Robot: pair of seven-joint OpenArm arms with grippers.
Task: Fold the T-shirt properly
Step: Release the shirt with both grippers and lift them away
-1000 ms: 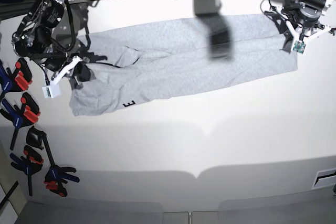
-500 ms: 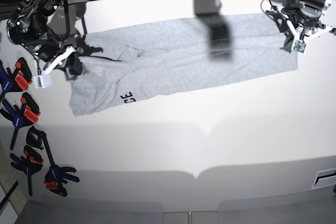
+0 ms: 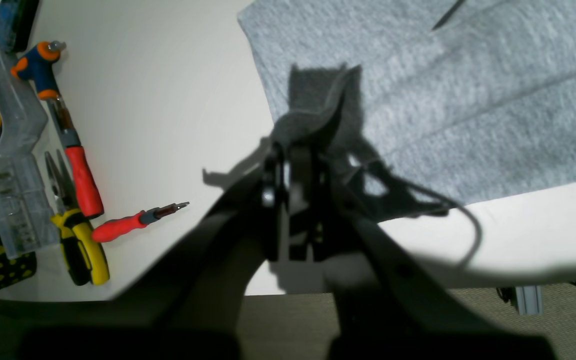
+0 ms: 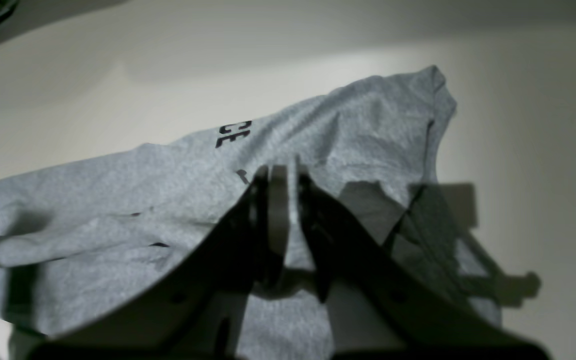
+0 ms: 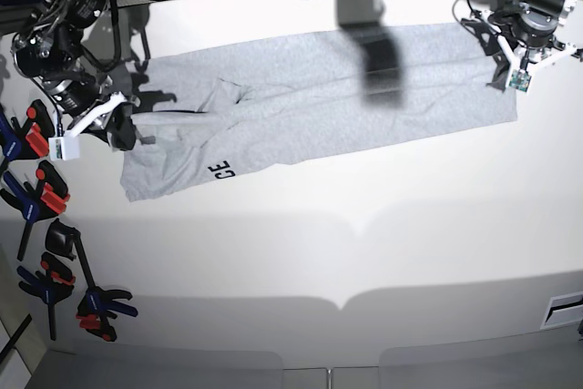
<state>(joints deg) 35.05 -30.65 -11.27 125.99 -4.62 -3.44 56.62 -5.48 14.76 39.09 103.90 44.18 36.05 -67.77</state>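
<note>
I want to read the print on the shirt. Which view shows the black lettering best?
The right wrist view: the black lettering on the T-shirt is largest there, reading "CE". The base view shows the same letters small, near the shirt's front edge. The left wrist view shows only plain grey fabric.

A white counter (image 5: 364, 252) is seen carrying the grey T-shirt (image 5: 310, 97), which is spread lengthwise across its far half with black letters (image 5: 220, 169) showing at the near edge. Blue and red clamps (image 5: 46, 198) are laid along one side. Screwdrivers (image 3: 75, 165) and yellow-handled pliers (image 3: 80, 245) are laid beside clear plastic boxes (image 3: 3, 165).
</note>
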